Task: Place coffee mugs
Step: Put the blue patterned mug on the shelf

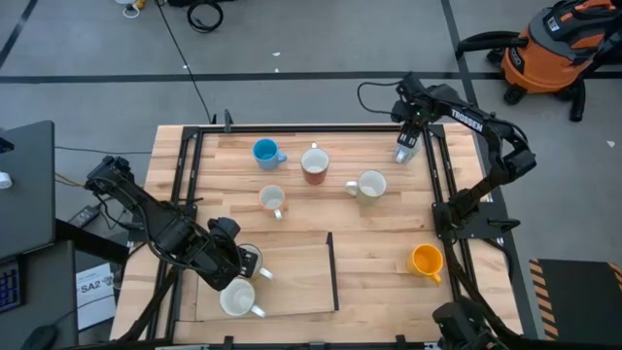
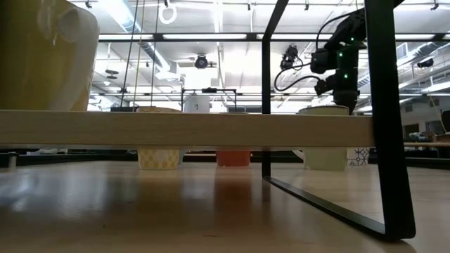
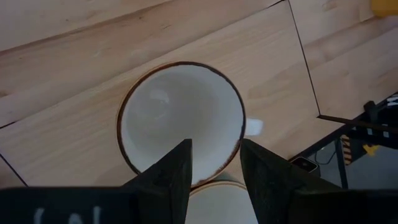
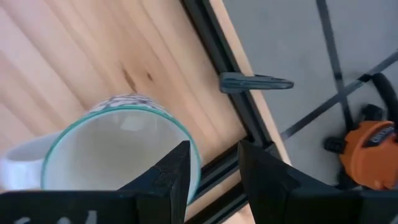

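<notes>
Over a mug on each side. Left end effector (image 1: 243, 262) hovers over the front-left of the table (image 1: 292, 233), fingers (image 3: 168, 177) narrowly parted above the near wall of a brown-rimmed white mug (image 3: 180, 121), not gripping it. Another white mug (image 1: 236, 299) sits just beside it, closer to the front edge. Right end effector (image 1: 406, 146) is at the back-right corner by the black frame rail (image 4: 230, 93), fingers either side of the rim of a teal-rimmed patterned mug (image 4: 118, 149); grip contact unclear.

Other mugs, all upright: blue mug (image 1: 264, 151), reddish-brown mug (image 1: 314, 165), pale mug (image 1: 370, 185) and small white mug (image 1: 272, 199) across the mid-back, orange mug (image 1: 426, 260) front-right.

Key relation: each mug is directly under its own end effector, handle off to the side, so the next move is probably vertical. Left arm is nearer the front-left raised wooden shelf; right arm nearer the orange mug.
</notes>
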Robot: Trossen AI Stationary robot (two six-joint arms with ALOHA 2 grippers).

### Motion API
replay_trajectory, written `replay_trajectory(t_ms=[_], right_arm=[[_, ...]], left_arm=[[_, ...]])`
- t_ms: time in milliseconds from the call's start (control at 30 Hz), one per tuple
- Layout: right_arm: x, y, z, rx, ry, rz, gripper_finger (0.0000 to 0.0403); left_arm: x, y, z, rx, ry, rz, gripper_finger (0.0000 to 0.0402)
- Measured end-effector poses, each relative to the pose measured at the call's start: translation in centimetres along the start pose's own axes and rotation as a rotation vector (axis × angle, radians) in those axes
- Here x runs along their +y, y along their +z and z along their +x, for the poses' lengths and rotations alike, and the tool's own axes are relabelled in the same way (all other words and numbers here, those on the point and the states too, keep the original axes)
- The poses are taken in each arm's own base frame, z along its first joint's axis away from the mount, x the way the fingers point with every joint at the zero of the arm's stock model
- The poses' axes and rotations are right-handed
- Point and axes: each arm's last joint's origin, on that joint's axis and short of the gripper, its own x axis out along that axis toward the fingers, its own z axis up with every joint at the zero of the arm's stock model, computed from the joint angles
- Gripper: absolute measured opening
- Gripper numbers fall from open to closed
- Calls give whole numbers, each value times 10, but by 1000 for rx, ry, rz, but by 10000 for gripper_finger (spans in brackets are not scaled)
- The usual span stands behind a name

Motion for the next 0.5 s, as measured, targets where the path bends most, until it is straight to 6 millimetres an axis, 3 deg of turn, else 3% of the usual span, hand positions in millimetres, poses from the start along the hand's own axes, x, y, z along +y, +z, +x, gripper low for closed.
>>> replay_trajectory(t_ms=[500], right_arm=[[3, -3, 6, -6, 52, -60, 141]], left_arm=[[0, 0, 0, 0, 0, 0, 142]])
